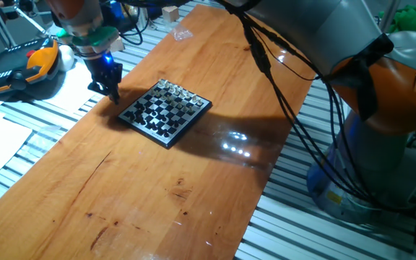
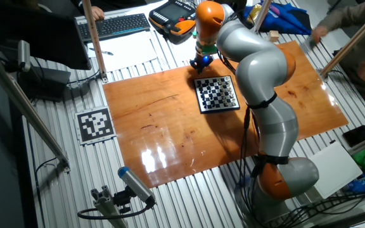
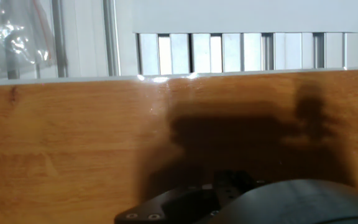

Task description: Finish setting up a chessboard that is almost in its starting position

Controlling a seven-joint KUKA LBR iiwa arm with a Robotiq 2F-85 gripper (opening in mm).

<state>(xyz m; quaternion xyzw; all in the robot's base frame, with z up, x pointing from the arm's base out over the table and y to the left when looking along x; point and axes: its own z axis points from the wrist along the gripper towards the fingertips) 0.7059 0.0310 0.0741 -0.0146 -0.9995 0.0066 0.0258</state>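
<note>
Wooden table (image 1: 157,188) is carrying the chessboard (image 1: 165,112) just right of the jaws, while the gripper (image 1: 112,90), jaw state impossible to tell, may or may not be holding something.

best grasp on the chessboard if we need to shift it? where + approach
Judging by shape, take the chessboard by its black frame, pinching across a corner or edge from above. It lies flat and thin on the table, so a side approach offers little to grip, and the middle holds pieces. The near-left corner suits: the gripper hovers beside it. Whether the jaws span it is unclear.
</note>
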